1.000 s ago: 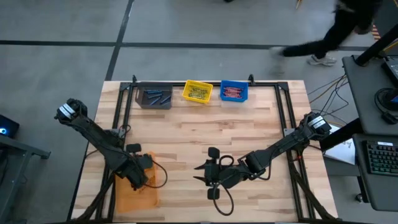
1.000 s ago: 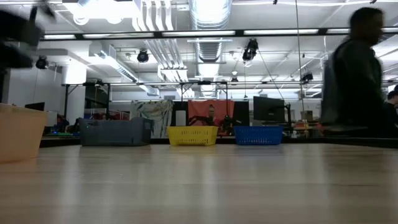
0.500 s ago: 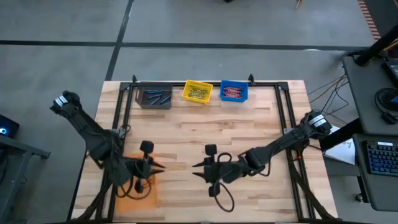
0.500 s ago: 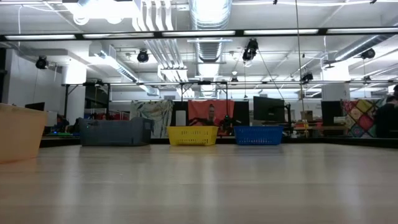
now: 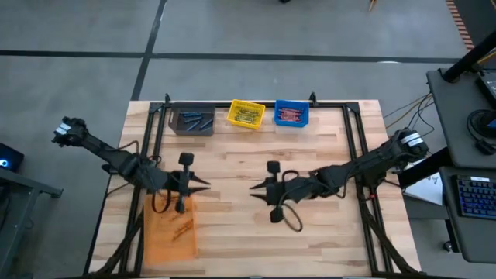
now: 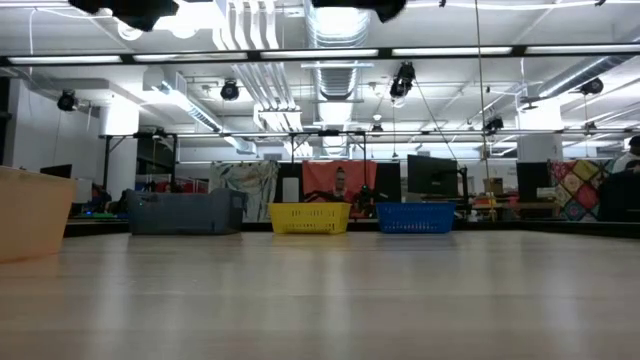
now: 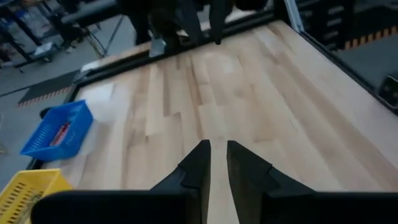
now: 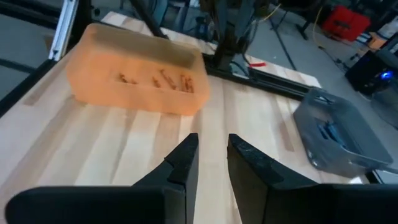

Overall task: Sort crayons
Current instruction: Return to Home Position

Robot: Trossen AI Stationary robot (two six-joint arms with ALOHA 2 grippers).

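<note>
Orange plastic bin (image 5: 159, 246) holds thin crayons (image 5: 182, 229); beside it left gripper (image 5: 203, 186) and right gripper (image 5: 254, 191), empty, barely parted, should lift clear.

Light wooden plank table (image 5: 310, 147): pale blond, streaked with darker boards.
Translucent orange plastic bin (image 5: 164, 249): orange crayons (image 5: 183, 229) inside.
Dark grey plastic bin (image 5: 177, 126): blue crayons (image 5: 194, 120).
Yellow mesh basket (image 5: 233, 116): yellow-green crayons (image 5: 248, 115).
Blue mesh basket (image 5: 278, 116): red crayons (image 5: 291, 115).
Left robot arm (image 5: 116, 159), right robot arm (image 5: 364, 164): black.
</note>
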